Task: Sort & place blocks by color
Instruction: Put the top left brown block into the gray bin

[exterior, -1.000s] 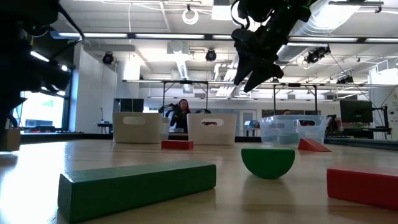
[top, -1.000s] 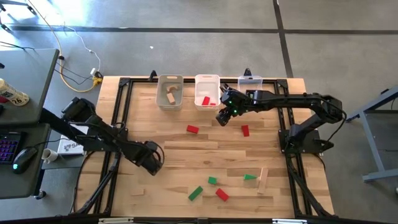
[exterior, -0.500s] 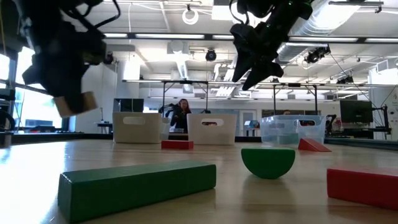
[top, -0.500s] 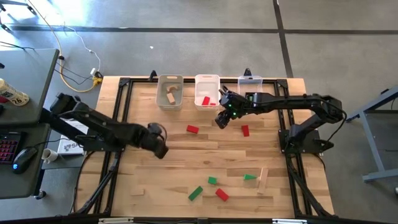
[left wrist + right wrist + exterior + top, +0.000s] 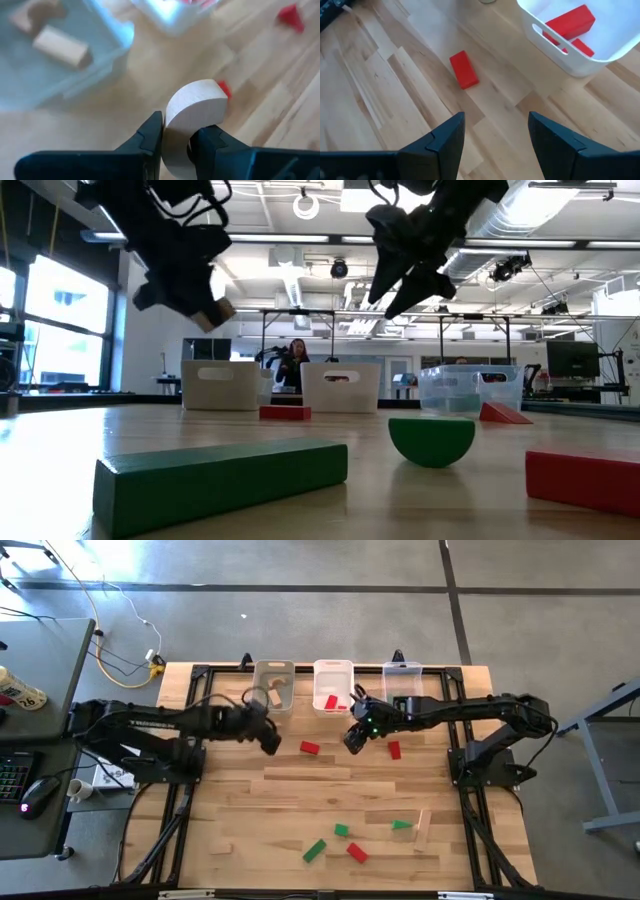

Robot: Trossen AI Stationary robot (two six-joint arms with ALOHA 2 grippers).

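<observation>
A plain wooden half-round block (image 5: 192, 117) sits clamped in the left hand (image 5: 266, 735), held above the tabletop (image 5: 330, 785) just near of the leftmost bin (image 5: 273, 690), which holds two more plain wood blocks (image 5: 60, 46). To its right, a red brick (image 5: 309, 748) lies on the tabletop. The right hand (image 5: 354, 737) hovers beside that brick with fingers (image 5: 445, 140) spread apart and holding nothing, just near of the middle bin (image 5: 333, 685) containing red blocks (image 5: 569, 22). Another red block (image 5: 394, 749) lies right of that hand. Green blocks (image 5: 315, 850), a red block (image 5: 356, 852) and a plain wood piece (image 5: 422, 830) are scattered along the near edge.
</observation>
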